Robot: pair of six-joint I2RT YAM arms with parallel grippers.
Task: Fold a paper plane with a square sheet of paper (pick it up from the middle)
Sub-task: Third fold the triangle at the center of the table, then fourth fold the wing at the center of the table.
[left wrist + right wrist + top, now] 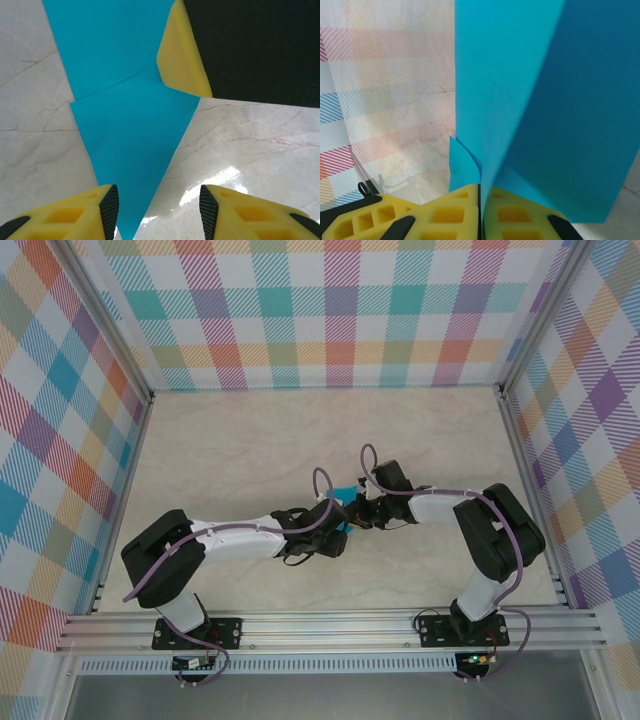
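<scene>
Pinching the sheet of paper (520, 90) near its bottom edge, the right gripper (480, 197) has its two yellow fingers pressed tight together on it, and the folded cyan sheet rises from them in two layers. Seen from the left wrist, the paper narrows to a point that reaches down between the fingers of the left gripper (159, 205), which stand spread apart and grip nothing. One faint crease crosses the sheet there. Overhead, both grippers meet over the middle of the marble table (250, 440). One sheet, two grippers.
</scene>
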